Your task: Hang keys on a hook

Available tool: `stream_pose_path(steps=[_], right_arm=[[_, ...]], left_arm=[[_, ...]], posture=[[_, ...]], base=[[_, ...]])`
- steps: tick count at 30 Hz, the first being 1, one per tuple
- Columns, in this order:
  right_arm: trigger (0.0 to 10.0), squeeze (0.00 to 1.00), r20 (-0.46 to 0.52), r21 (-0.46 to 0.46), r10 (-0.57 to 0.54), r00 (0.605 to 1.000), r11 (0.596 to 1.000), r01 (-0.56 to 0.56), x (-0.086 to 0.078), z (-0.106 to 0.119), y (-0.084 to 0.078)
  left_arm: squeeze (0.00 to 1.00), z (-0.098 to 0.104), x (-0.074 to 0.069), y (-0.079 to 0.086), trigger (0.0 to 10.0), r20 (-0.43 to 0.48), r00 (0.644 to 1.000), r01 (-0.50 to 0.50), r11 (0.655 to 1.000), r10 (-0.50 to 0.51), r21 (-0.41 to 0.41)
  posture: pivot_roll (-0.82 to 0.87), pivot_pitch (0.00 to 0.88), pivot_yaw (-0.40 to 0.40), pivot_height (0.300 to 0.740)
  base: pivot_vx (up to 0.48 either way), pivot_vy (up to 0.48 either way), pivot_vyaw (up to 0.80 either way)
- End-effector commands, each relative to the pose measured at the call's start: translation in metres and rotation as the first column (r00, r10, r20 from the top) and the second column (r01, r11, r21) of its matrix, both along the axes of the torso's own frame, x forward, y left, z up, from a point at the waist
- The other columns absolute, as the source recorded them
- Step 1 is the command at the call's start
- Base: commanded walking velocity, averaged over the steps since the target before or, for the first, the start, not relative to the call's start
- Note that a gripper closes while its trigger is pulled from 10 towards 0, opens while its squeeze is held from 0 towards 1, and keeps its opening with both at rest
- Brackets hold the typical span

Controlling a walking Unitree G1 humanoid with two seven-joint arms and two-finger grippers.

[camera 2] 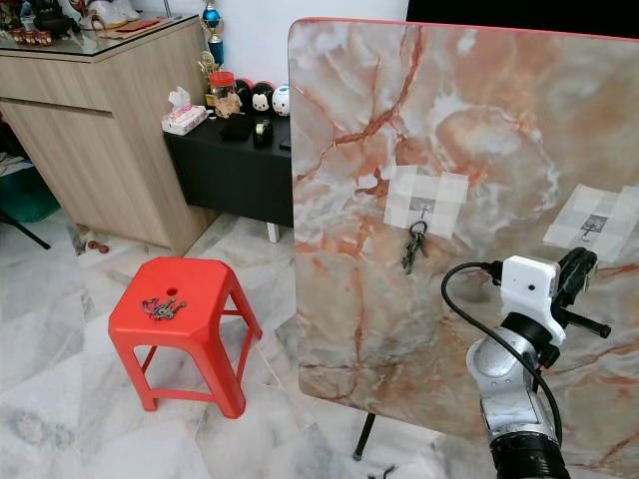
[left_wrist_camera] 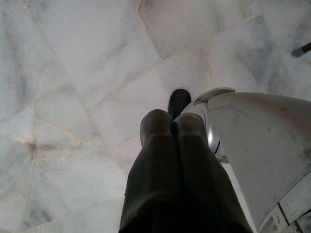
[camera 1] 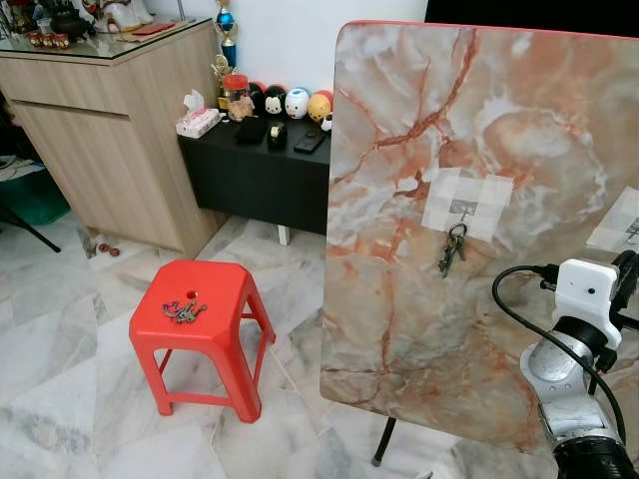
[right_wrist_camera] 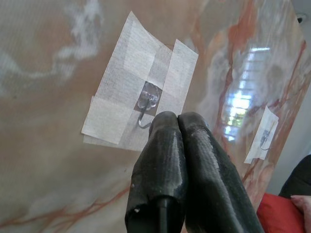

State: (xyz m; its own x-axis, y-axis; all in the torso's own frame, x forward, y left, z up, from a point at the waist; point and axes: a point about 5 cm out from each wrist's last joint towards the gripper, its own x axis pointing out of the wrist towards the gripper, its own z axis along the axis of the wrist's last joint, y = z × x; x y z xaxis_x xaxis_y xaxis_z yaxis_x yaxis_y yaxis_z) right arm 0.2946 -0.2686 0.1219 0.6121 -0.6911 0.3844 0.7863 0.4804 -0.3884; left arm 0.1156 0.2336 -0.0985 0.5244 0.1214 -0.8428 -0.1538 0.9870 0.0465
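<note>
An upright marble-patterned board (camera 2: 399,150) carries clear hooks taped on with white strips. One bunch of keys (camera 1: 452,248) hangs from the left hook (camera 1: 460,210). A second bunch of keys (camera 1: 185,311) lies on the red plastic stool (camera 1: 230,289), left of the board. My right gripper (right_wrist_camera: 177,119) is raised in front of the board, shut with nothing in it, its tips just below the bare right hook (right_wrist_camera: 146,104). The same hook (camera 2: 595,228) is a little above that gripper (camera 2: 577,267) in the right eye view. My left gripper (left_wrist_camera: 172,121) hangs shut and empty over the floor.
A wooden cabinet (camera 1: 110,140) and a low black table (camera 1: 250,170) with toys and a tissue box stand behind the stool. The board rests on a thin black leg (camera 1: 384,439) on the marble floor (camera 1: 60,399). Another taped hook (right_wrist_camera: 265,138) and a person's hand (right_wrist_camera: 301,204) appear beyond my right gripper.
</note>
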Motion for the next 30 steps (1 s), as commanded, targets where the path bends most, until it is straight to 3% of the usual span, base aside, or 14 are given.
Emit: stream_pose_path(steps=[1, 11, 30], right_arm=[[10.0, 0.00, 0.027, 0.008, -0.009, 1.000, 1.000, 0.008, 0.0006, 0.0068, -0.0014], [10.0, 0.00, 0.025, 0.005, -0.007, 1.000, 1.000, 0.007, 0.0002, 0.0070, 0.0002], [10.0, 0.00, 0.010, 0.007, 0.001, 1.000, 1.000, -0.001, -0.0078, 0.0028, 0.0069]], left_arm=[[0.00, 0.0004, 0.0003, 0.0008, 10.0, 0.000, 1.000, 0.020, 1.000, -0.020, 0.007], [0.00, 0.0005, 0.0008, 0.0005, 10.0, 0.002, 1.000, 0.020, 1.000, -0.020, 0.007], [0.00, 0.0005, 0.0004, 0.0008, 10.0, 0.003, 1.000, 0.019, 1.000, -0.019, 0.006]], posture=[[0.18, 0.000, -0.021, 0.740], [0.18, 0.000, -0.022, 0.740], [0.17, 0.000, -0.020, 0.740]], base=[[0.274, 0.000, 0.00], [0.291, 0.000, 0.00], [0.000, 0.000, 0.00]])
